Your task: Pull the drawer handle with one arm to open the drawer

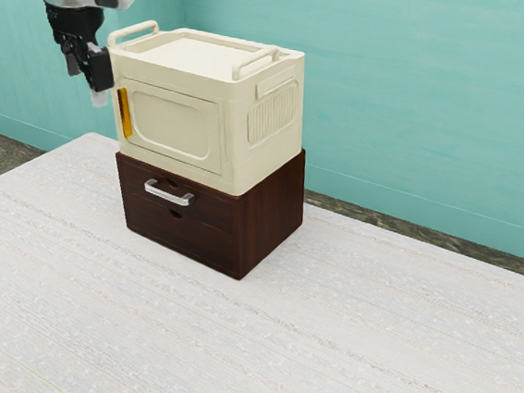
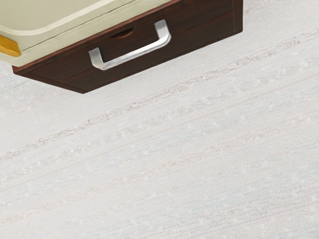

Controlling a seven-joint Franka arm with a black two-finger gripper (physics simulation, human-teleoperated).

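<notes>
**Drawer handle sitting there waiting for a grab**

So the drawer handle [image 2: 133, 57] is on the front of the upper drawer [image 1: 214, 209], high on the dark wooden cabinet [image 1: 275, 207] under that cream box [image 1: 171, 127]. Drawer looks shut. The gripper [image 1: 86, 85] has its fingers apart with nothing between them, up at the exterior view's left, above the handle

Handle's a stiff metal-looking bar, probably smooth and a bit slippery, not fragile. I'd guess the drawer slides lightly, but the best grip is mid-bar, one finger above and one below, so the pull stays straight

Long axis runs level along the drawer front, left to right in the exterior view, right end nearer. The bar sticks out toward the near left, so that's the way to pull
</notes>
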